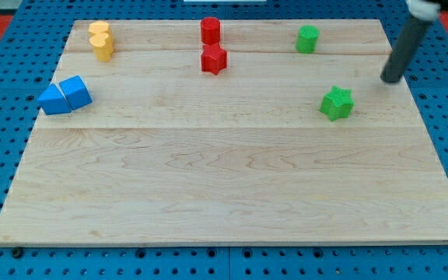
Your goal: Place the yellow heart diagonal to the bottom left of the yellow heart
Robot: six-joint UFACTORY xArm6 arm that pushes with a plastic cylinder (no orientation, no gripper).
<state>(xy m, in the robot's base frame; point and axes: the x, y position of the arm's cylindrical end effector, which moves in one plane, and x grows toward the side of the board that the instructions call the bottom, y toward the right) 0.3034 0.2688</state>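
Two yellow blocks stand touching at the view's top left: an upper yellow block [98,29] and a lower yellow block [103,46]; which one is the heart is hard to tell. My tip [390,79] is at the view's right, far from them, just up and right of a green star [337,103].
A red cylinder [210,30] and a red star [214,59] stand at the top middle. A green cylinder [307,38] is at the top right. Two blue blocks [66,95] touch at the left edge of the wooden board [224,194].
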